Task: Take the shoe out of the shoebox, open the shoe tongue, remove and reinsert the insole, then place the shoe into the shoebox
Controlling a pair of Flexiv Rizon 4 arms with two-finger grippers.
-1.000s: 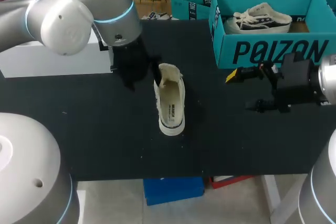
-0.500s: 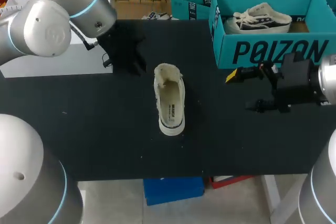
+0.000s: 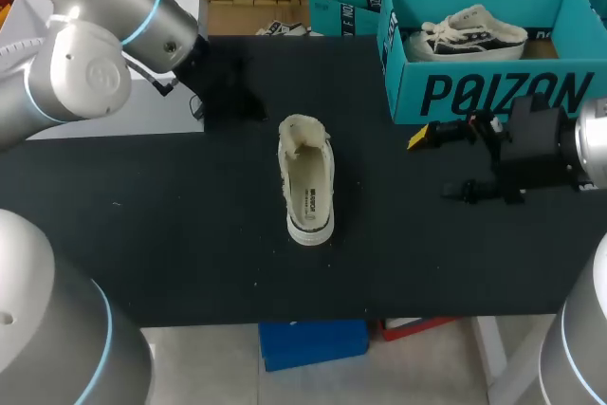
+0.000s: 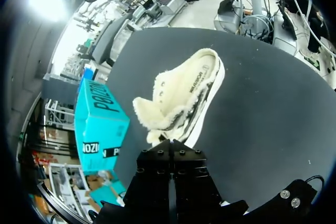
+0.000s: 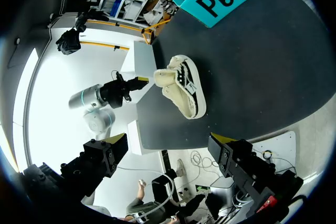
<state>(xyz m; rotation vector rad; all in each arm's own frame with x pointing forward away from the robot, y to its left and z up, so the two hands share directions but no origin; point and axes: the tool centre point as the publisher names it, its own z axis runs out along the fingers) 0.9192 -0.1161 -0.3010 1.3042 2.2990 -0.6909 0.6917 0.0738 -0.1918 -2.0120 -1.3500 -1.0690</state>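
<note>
Though just ahead of the empty, pressed-together left gripper (image 4: 170,146), shoe (image 4: 184,95) untouched; right gripper (image 5: 168,148) spread wide, well apart.

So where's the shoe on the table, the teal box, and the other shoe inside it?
Shoe on the table (image 3: 310,182): head view, its insole.
Teal box (image 3: 493,92): head view, front wall.
Other shoe (image 3: 472,37): head view, its side.

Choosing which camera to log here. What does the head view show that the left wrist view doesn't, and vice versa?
Only the head view: a second shoe inside the shoebox, and the right gripper, open, near it. Only the left wrist view: the dark-marked side of the shoe, just ahead of the left gripper. Both: that shoe on the black table, and the teal shoebox.
</note>
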